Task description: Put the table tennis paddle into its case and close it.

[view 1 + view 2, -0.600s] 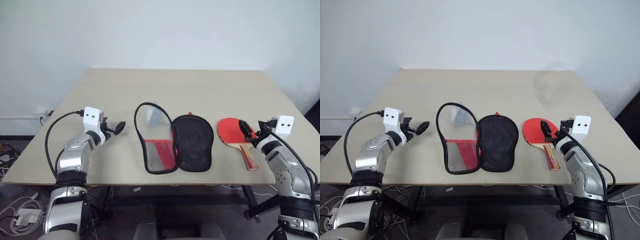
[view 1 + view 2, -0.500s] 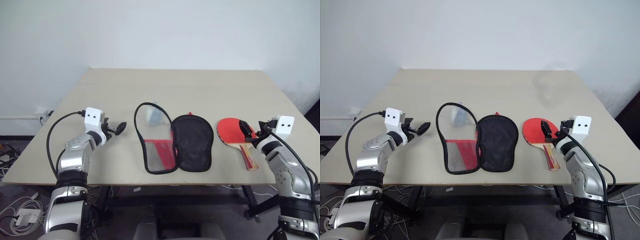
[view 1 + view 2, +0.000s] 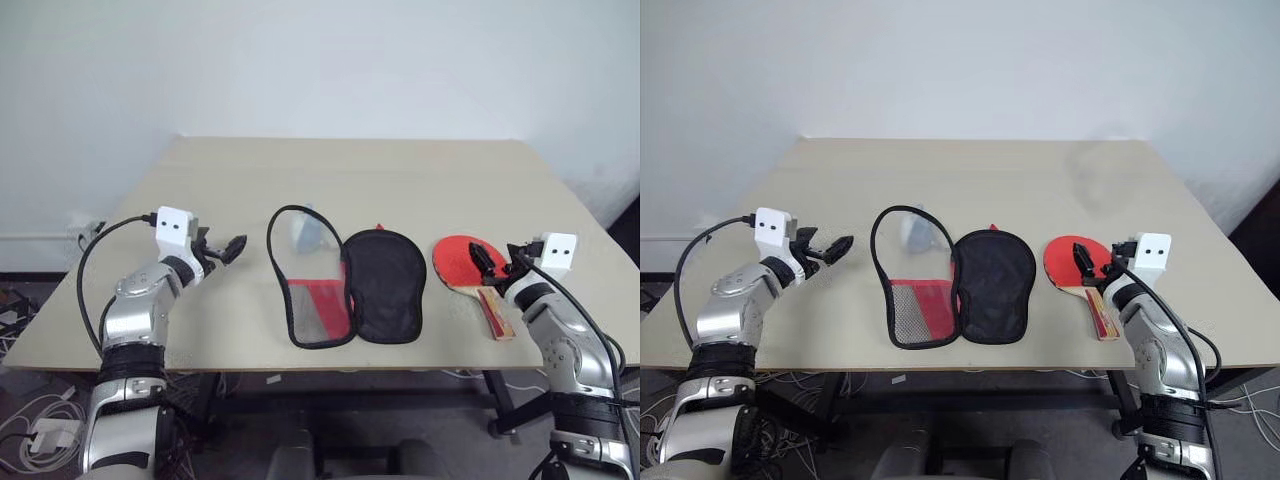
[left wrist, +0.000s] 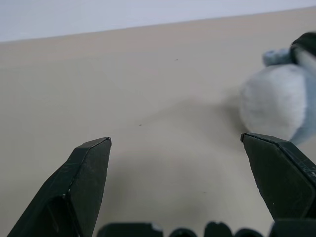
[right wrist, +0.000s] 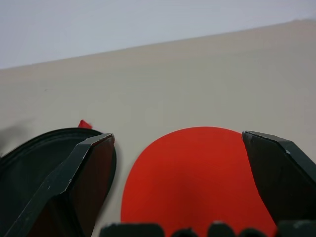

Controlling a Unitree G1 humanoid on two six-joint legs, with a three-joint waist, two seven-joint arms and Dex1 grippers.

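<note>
Right claw (image 3: 478,262) overlaps paddle (image 3: 456,266); handle partly hidden.

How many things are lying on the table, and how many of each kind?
Table tennis paddle: 1
Case, lying open: 1
Small grey-white plush lump, behind the case: 1
Total: 3 things on the table

Both arms reach forward, left gripper (image 3: 232,247) and right gripper (image 3: 480,262) spread wide.
</note>
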